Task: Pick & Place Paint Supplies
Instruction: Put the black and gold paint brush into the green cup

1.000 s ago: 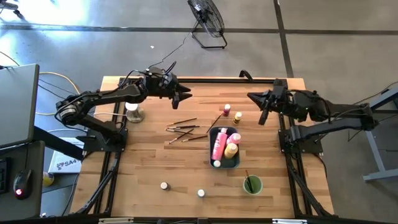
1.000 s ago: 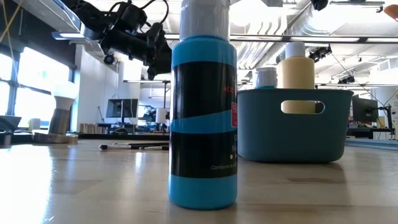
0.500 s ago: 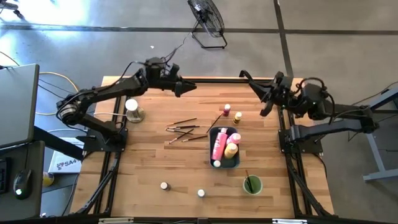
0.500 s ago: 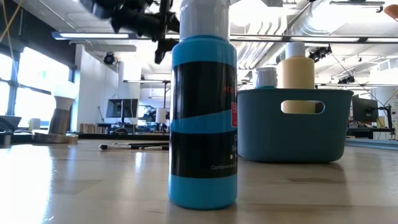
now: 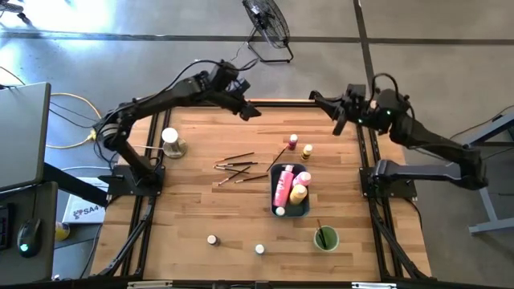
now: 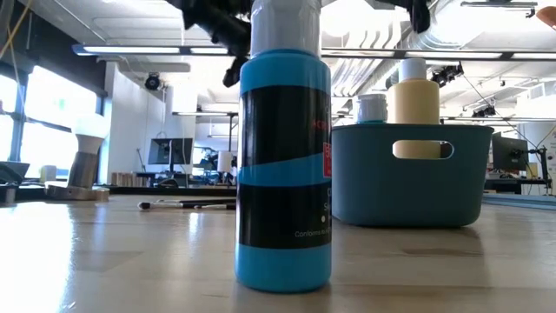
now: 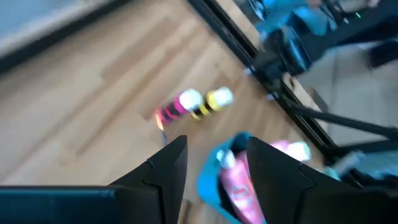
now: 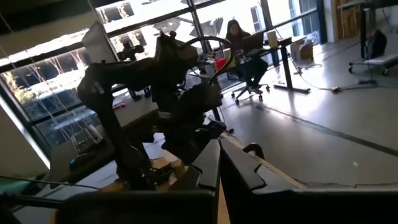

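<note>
Reaching down from the table's far edge, the left gripper [image 5: 251, 111], fingers spread and empty, could scatter the loose paintbrushes [image 5: 238, 166] (they lie just beside the blue-grey tray [image 5: 306, 209]). Open wood lies nearer. Right gripper [image 5: 338, 123], pressed shut, hovers by the far-right corner.

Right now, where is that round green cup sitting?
In the high view, the round green cup stands near the table's front right corner, just in front of the blue-grey rectangular tray, with a thin brush standing in it.
</note>
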